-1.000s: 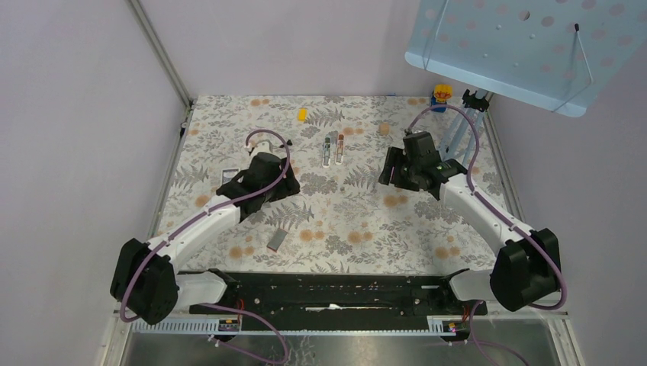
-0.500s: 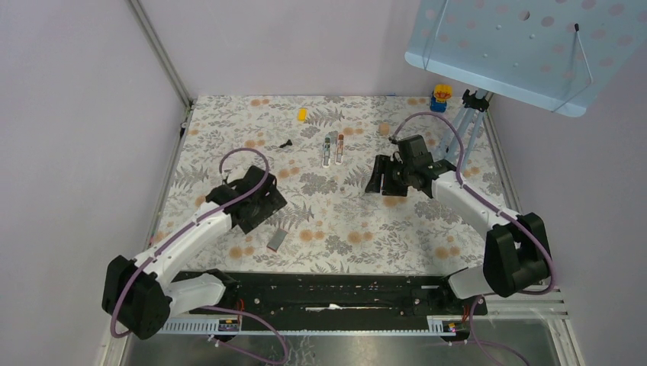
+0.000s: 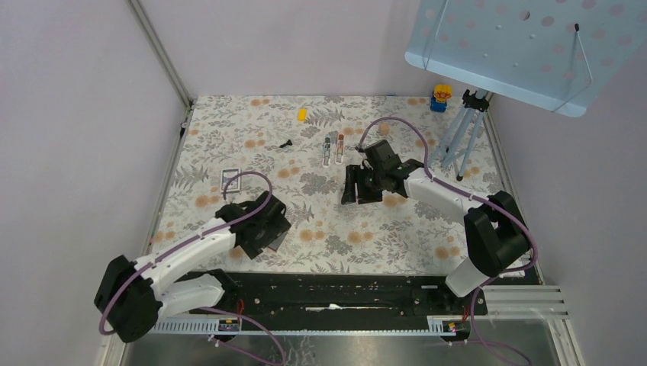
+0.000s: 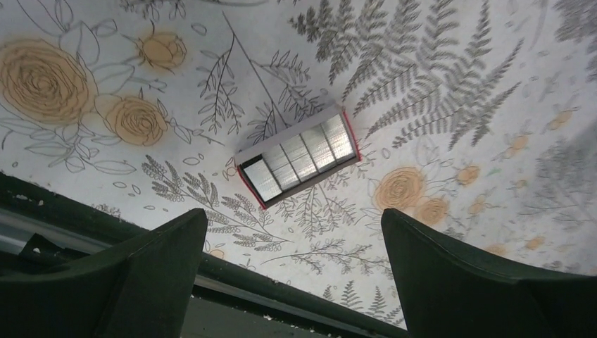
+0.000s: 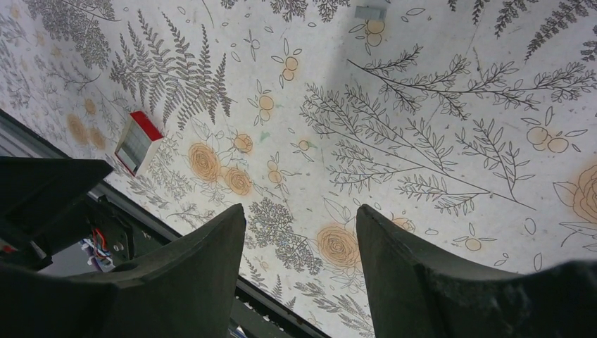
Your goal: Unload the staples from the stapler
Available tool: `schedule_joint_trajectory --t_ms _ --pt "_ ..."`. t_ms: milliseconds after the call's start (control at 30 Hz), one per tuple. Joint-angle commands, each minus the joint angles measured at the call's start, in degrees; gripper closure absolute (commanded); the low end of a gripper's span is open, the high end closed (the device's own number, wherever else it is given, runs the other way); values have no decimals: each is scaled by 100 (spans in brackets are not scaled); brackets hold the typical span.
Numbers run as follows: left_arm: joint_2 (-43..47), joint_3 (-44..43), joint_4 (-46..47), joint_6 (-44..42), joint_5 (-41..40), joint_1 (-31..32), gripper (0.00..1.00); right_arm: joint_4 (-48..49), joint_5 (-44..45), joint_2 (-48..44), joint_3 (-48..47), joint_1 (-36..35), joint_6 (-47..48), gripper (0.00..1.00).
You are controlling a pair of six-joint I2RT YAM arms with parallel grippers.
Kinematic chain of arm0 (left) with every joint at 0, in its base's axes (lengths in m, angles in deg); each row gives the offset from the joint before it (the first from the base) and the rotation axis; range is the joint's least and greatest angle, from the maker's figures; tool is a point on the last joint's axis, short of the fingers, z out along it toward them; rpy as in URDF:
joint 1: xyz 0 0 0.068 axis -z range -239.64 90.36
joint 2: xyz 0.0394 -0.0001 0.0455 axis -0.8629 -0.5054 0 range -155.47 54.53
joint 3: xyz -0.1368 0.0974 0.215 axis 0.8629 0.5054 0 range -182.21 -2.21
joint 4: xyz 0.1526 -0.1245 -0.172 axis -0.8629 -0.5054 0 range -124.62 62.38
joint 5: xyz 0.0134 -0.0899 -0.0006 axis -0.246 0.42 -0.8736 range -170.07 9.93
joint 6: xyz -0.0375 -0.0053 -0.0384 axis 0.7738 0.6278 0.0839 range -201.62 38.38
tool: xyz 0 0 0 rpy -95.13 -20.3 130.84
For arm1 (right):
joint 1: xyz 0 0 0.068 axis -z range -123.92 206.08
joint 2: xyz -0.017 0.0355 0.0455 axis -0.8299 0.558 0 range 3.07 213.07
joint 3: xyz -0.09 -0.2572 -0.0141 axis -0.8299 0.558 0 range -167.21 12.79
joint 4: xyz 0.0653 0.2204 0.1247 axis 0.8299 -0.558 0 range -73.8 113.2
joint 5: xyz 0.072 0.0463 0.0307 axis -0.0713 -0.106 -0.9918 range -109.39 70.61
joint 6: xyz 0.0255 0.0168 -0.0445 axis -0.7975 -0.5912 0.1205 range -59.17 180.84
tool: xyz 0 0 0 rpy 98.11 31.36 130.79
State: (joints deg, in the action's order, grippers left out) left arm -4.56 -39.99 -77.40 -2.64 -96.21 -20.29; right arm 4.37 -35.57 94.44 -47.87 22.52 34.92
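walls [image 3: 305, 46]: plain lilac | tablecloth [image 3: 343, 229]: floral fern print | panel [image 3: 519, 46]: pale-blue, perforated

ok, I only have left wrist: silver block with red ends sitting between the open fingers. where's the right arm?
Observer: right gripper is open and empty, over mid-table.
Operator: stapler anywhere near it?
Observer: two slim pieces lie side by side just beyond it, toward the far edge. Can't tell if they're the stapler.
Operator: anything else out there?
Observer: small black part left of those pieces, yellow item farther back.
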Motion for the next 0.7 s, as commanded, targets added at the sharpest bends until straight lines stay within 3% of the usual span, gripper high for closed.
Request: schedule_joint_trajectory --t_ms 0,233,667 --pt "-595 -400 -115 678 -296 297 1 100 49 -33 -22 -2 -64 34" --pt "-1303 -880 -564 1444 -270 343 1 -179 264 -172 27 -1 153 34" --pt "-1389 -528 -96 2113 -123 313 1 -205 196 -188 116 -1 197 33"
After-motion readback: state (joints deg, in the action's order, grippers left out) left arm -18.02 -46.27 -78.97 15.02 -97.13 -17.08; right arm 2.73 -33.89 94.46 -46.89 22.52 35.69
